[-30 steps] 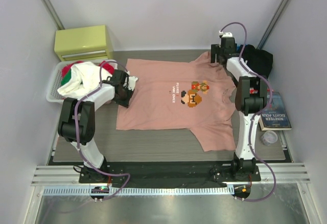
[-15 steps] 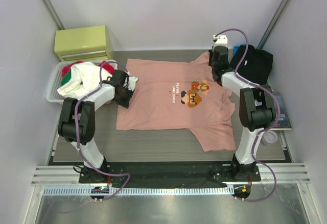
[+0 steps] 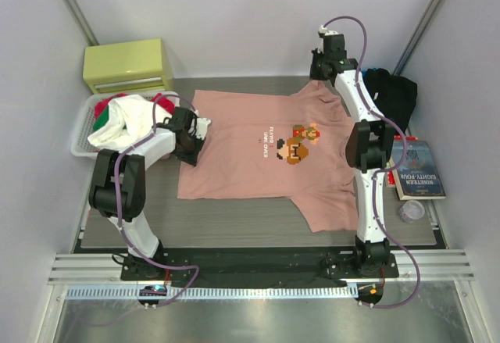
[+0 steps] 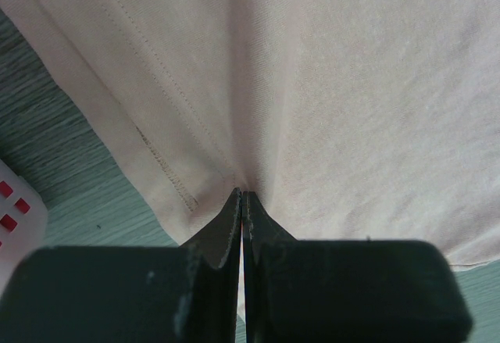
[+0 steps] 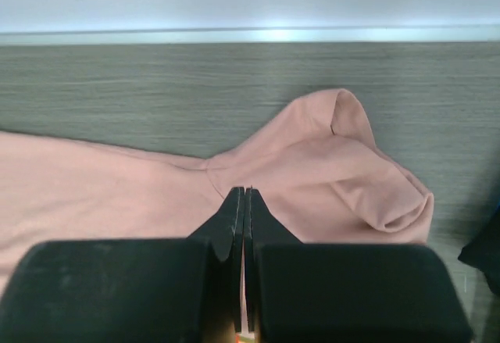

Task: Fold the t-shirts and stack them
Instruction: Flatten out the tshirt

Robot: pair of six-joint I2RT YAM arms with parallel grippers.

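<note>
The left gripper is crowded on its outer side by a white plastic basket heaped with clothes; the right gripper by a crumpled black t-shirt. Between them, open room is found above the flat salmon-pink t-shirt

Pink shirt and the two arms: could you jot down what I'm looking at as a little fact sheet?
Pink shirt: spread flat on the table, print facing up
Left gripper: shut, pinching the shirt's hem
Right gripper: shut, empty, above the bunched far sleeve
Black shirt: crumpled at the far right, not held
Basket: far left, holding more clothes
Folding: no fold made yet
</note>
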